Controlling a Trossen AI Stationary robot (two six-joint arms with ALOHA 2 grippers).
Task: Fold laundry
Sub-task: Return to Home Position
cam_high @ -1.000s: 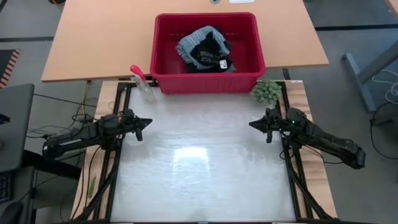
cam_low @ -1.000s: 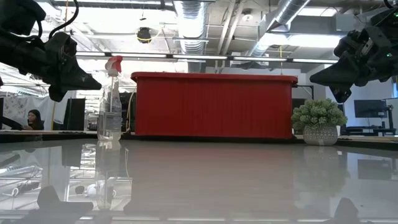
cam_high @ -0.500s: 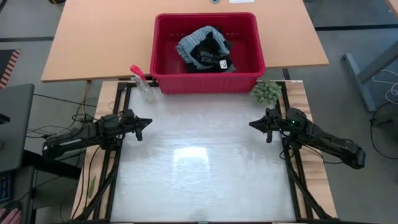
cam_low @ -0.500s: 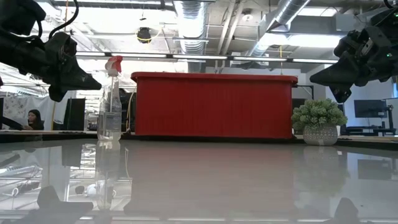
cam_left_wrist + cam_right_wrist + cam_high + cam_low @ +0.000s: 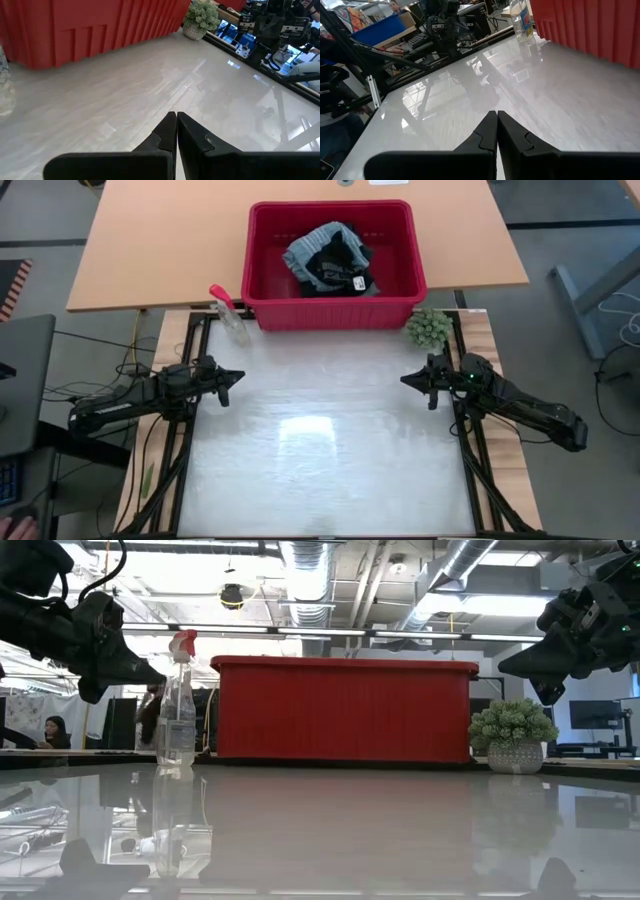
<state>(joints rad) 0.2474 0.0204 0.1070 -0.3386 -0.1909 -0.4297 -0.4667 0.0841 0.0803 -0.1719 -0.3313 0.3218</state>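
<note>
The laundry (image 5: 329, 258), a heap of grey-blue striped, dark and black cloth with a white tag, lies inside the red basket (image 5: 262, 250) at the table's far edge. In the low view only the basket's red wall (image 5: 344, 708) shows; the cloth is hidden. My left gripper (image 5: 238, 377) hovers shut over the table's left side, its fingertips (image 5: 176, 117) together. My right gripper (image 5: 405, 380) hovers shut over the right side, fingertips (image 5: 496, 115) together. Both hold nothing.
A spray bottle (image 5: 228, 313) with a red trigger stands left of the basket. A small green fuzzy ball in a pot (image 5: 428, 328) sits at the basket's right corner. The glossy white table surface (image 5: 320, 450) stretches between the arms. People show in the room beyond.
</note>
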